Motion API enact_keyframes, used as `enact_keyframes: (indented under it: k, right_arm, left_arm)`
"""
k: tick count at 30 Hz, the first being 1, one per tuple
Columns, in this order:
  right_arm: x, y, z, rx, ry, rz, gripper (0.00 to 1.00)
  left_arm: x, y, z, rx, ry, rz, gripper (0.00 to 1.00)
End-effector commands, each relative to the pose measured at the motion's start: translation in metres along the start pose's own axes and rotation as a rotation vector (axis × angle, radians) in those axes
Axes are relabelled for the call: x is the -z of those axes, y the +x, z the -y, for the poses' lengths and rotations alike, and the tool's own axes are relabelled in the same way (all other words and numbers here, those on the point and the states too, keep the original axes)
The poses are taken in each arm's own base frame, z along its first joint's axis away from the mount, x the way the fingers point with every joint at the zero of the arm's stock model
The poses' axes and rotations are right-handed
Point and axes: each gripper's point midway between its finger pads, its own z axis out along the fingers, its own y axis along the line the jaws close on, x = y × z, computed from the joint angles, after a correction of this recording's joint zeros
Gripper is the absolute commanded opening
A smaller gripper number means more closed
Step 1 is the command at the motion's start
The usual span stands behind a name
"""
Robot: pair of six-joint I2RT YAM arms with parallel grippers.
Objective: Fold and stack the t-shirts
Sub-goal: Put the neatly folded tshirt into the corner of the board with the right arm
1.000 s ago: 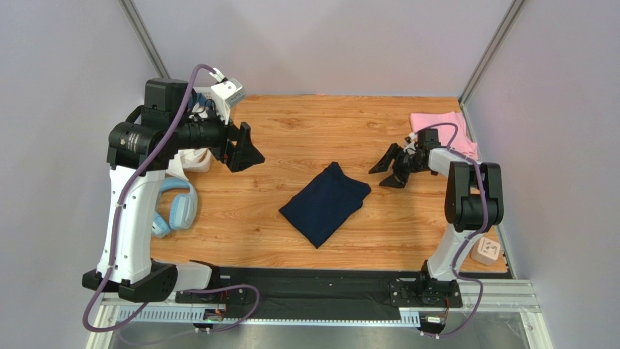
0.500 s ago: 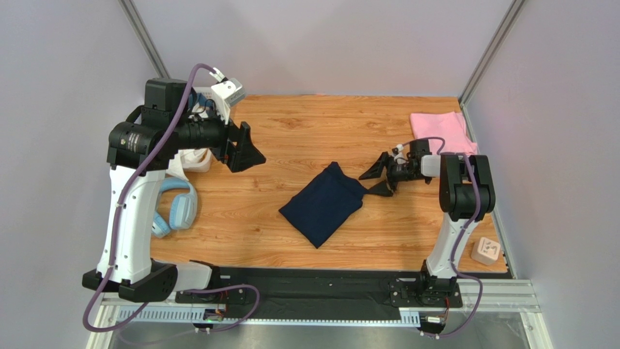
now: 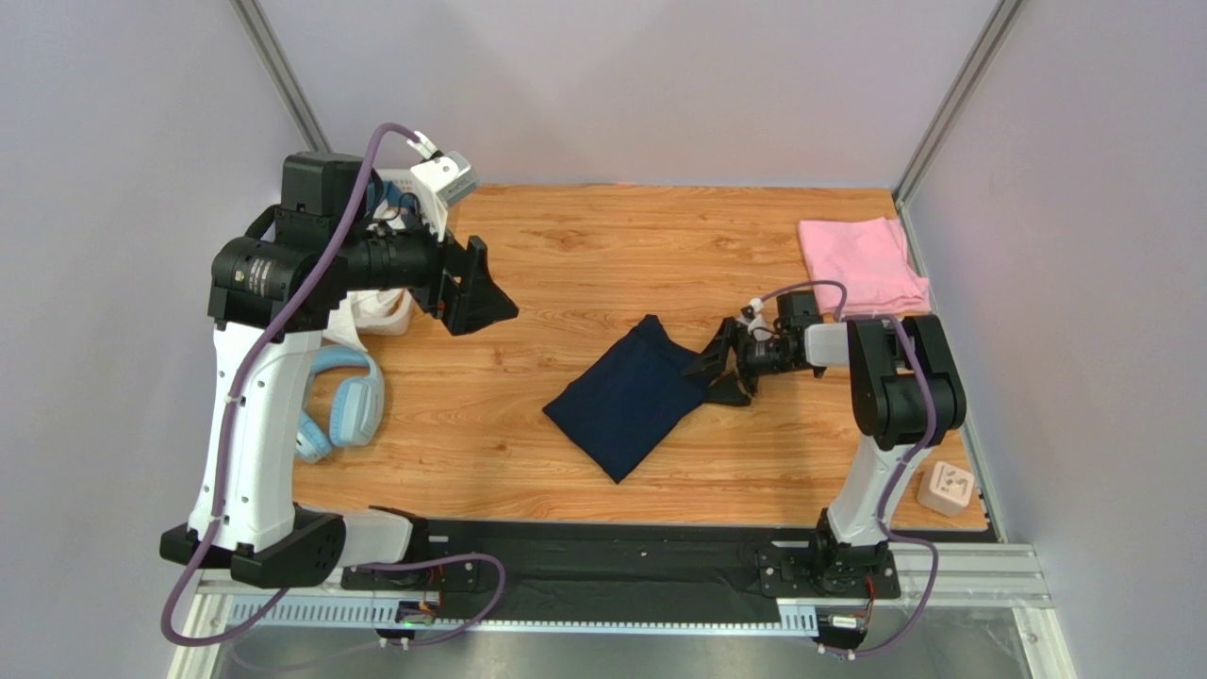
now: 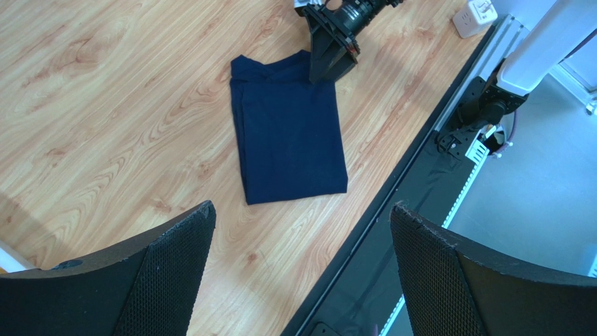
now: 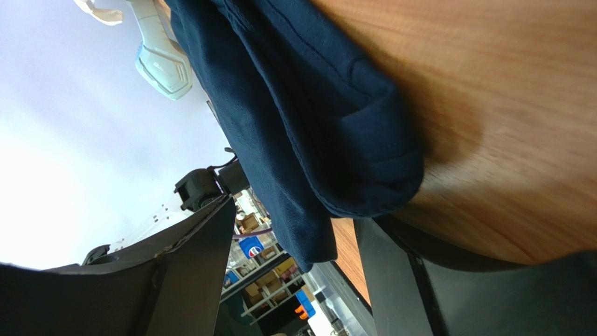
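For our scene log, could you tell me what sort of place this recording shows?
Probably a robotics lab test cell: white-and-black robot arms bolted to a silver metal rail, a wood-grain table boxed in by plain pale walls, and a folded dark navy t-shirt laid out.

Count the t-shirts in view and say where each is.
2. The navy t-shirt lies folded in the centre, with the open right gripper at its right edge. The pink t-shirt lies folded in the far right corner. A white item behind the left arm is mostly hidden.
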Motion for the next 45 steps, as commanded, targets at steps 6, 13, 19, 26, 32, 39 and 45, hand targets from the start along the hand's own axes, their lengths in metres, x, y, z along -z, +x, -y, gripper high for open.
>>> enact_keyframes:
  k: [6,13,19,26,32,39,45]
  right_arm:
    - [-0.021,0.011,0.021,0.025,0.124,-0.013,0.66]
    - [-0.032,0.005,0.025,0.02,0.163,-0.008,0.5]
    - [-0.039,0.003,0.028,0.002,0.154,0.01,0.33]
    - [-0.045,-0.008,0.016,0.051,0.108,0.051,0.0]
    - [-0.039,-0.035,-0.023,0.152,0.067,0.098,0.0]
    - [-0.012,-0.107,-0.07,0.244,0.058,0.197,0.0]
    - [0.025,-0.17,-0.066,0.206,0.074,0.288,0.0]
  left_arm:
    - [0.01,-0.012,0.006,-0.036,-0.006,0.053,1.0]
    - [0.011,-0.011,0.007,-0.041,-0.007,0.051,1.0]
    - [0.01,-0.007,0.004,-0.046,-0.018,0.037,1.0]
    - [0.011,0.0,0.003,-0.053,-0.028,0.023,1.0]
    - [0.008,0.014,-0.004,-0.058,-0.05,-0.014,1.0]
    - [0.008,0.035,-0.013,-0.069,-0.106,-0.06,1.0]
    - [0.013,0.044,-0.014,-0.078,-0.13,-0.078,1.0]
